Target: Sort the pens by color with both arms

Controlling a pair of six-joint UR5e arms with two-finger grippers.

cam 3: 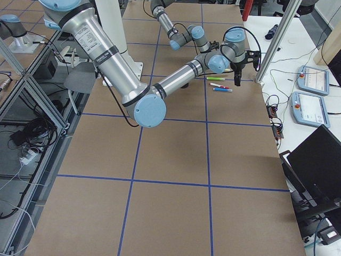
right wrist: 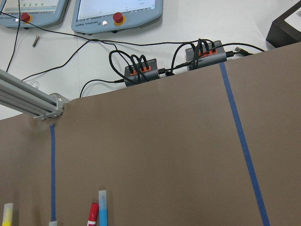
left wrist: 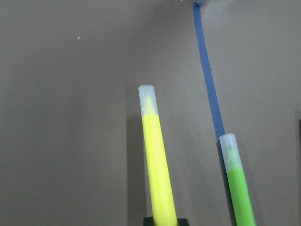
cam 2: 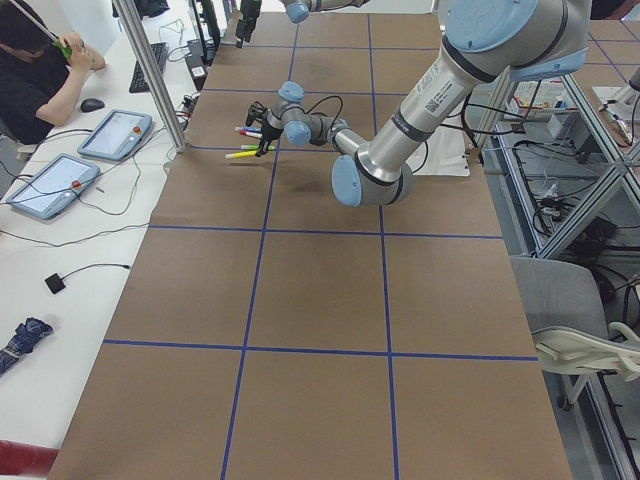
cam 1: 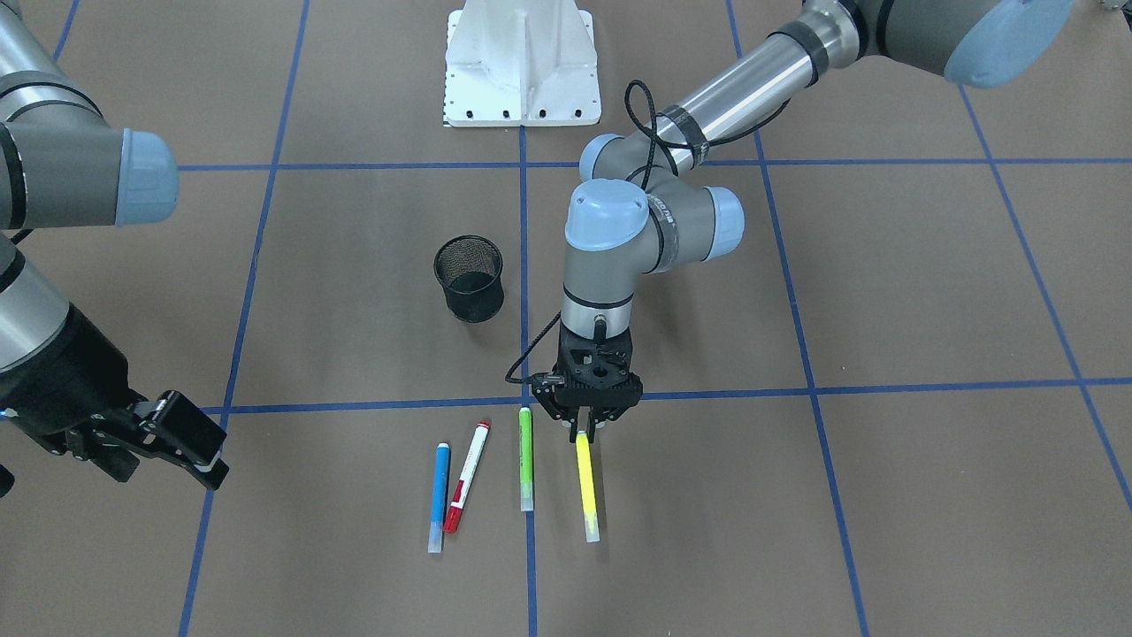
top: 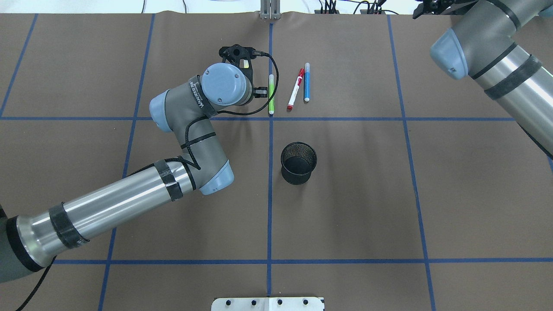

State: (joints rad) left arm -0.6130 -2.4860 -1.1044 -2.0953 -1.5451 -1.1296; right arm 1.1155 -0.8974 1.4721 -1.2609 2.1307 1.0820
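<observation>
My right hand [cam 1: 166, 464] sits nearest, high above the table [cam 1: 884, 292] edge with its fingers spread and nothing in them. My left hand [cam 1: 584, 428] points down at a slant, pinching one end of the yellow pen [cam 1: 586, 488]. The black mesh cup [cam 1: 469, 277] stands upright, apart. Beside the yellow pen lie the green pen [cam 1: 525, 458], the red-capped white pen [cam 1: 466, 478] and the blue pen [cam 1: 439, 497].

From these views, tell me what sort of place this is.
Likely a robotics lab: grey tubular robot arms over a brown table gridded in blue tape, beside touchscreen pendants with red stop buttons.
</observation>
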